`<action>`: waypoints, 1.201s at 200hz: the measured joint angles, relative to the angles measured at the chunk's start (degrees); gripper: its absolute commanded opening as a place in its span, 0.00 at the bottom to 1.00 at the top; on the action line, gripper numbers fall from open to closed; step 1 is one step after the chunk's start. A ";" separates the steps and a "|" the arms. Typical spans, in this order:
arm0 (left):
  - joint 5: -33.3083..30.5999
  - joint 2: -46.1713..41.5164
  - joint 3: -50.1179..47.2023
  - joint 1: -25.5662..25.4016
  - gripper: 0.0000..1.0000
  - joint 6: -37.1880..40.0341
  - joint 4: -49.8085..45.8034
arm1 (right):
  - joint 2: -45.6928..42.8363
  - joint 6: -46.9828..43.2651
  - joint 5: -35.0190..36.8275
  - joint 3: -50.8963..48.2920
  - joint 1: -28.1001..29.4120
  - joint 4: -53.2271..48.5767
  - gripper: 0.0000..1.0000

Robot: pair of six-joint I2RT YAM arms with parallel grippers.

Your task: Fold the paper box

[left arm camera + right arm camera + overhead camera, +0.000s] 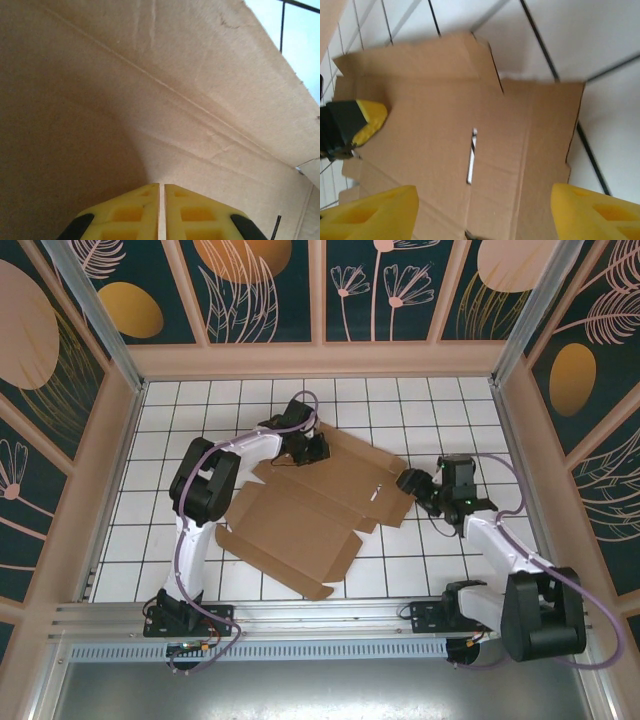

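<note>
The paper box (310, 510) lies as a flat brown die-cut sheet on the white grid table, with flaps spread out and a small slit (471, 157) near its right side. My left gripper (305, 448) is over the sheet's far left part. Its yellow fingers (135, 212) stand together with only a hairline gap, tips down at the creased cardboard (165, 100). My right gripper (415, 485) hovers open above the sheet's right edge, its fingers (375, 210) wide apart on either side of the slit, holding nothing. The left gripper's tip (367, 122) rests on the cardboard in the right wrist view.
Pink-framed enclosure walls (110, 470) close in the table on the left, back and right. A metal rail (320, 615) runs along the near edge by the arm bases. Bare white tiles (400, 400) lie behind and beside the sheet.
</note>
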 measured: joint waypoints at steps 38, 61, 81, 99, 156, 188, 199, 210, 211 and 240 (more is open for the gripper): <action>0.02 -0.96 -3.76 0.31 0.09 -0.26 2.93 | 7.48 2.89 -6.60 -3.39 -1.18 6.19 0.62; 0.17 -1.95 -6.12 0.66 0.09 -0.79 5.11 | 8.13 3.10 -8.57 -4.15 -2.32 8.24 0.63; 0.39 -2.38 -7.15 0.90 0.08 -1.09 6.16 | 5.16 2.93 -9.18 -4.68 -3.04 8.41 0.63; 0.63 -2.38 -7.28 1.03 0.08 -1.20 6.40 | -0.68 2.80 -8.83 -5.11 -4.44 7.50 0.62; 1.38 -2.49 -7.96 1.36 0.08 -1.73 7.30 | -5.18 4.04 -12.63 -10.99 -10.62 9.11 0.65; 1.60 -2.51 -8.17 1.49 0.08 -1.73 7.67 | 1.84 5.51 -18.18 -12.63 -10.62 14.58 0.56; 1.62 -2.54 -8.22 1.49 0.08 -1.73 7.69 | 3.76 5.79 -19.76 -12.81 -10.32 16.98 0.54; 1.60 -2.60 -8.24 1.49 0.08 -1.73 7.69 | 5.81 6.38 -20.96 -12.79 -9.75 19.61 0.53; 1.60 -2.60 -8.24 1.49 0.08 -1.73 7.69 | 5.99 6.40 -21.03 -12.76 -9.66 19.78 0.53; 1.64 -2.60 -8.37 1.53 0.07 -1.73 7.82 | 12.66 7.45 -22.67 -12.41 -6.75 25.18 0.50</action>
